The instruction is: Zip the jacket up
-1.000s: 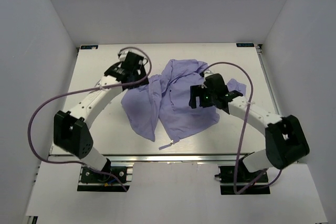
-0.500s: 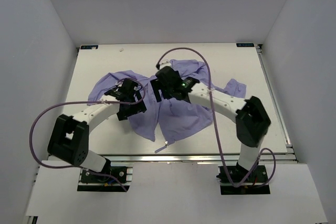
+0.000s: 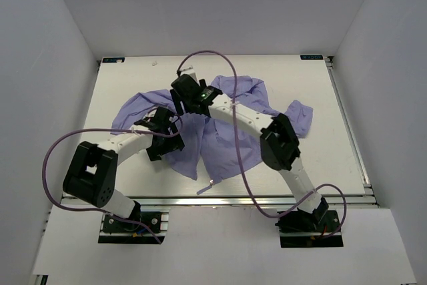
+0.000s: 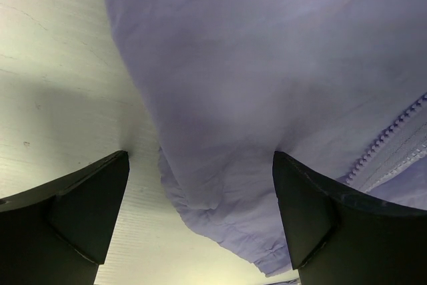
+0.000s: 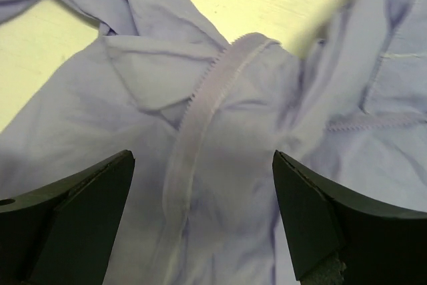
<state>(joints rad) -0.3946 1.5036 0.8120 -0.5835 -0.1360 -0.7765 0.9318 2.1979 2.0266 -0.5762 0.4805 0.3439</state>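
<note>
The lavender jacket [image 3: 230, 135] lies wrinkled and spread over the middle of the table, with a zipper end [image 3: 208, 187] trailing toward the near edge. My left gripper [image 3: 160, 139] is open and low over the jacket's left hem. In the left wrist view, the gripper [image 4: 200, 165] has a folded fabric edge [image 4: 220, 191] between its jaws, and zipper teeth [image 4: 390, 148] show at the right. My right gripper [image 3: 182, 96] is open above the jacket's upper left part. In the right wrist view, the gripper [image 5: 203, 158] hangs over a zipper tape [image 5: 200, 121] without touching it.
The white table [image 3: 127, 85] is walled by white panels at the left, right and back. A purple cable [image 3: 220, 58] loops from the right arm over the jacket. Bare tabletop shows beside the hem in the left wrist view [image 4: 60, 98].
The right gripper has moved left and farther back across the jacket. The left gripper came toward the near edge and down to the jacket's left hem. The jacket's left side now lies spread out to the left.
</note>
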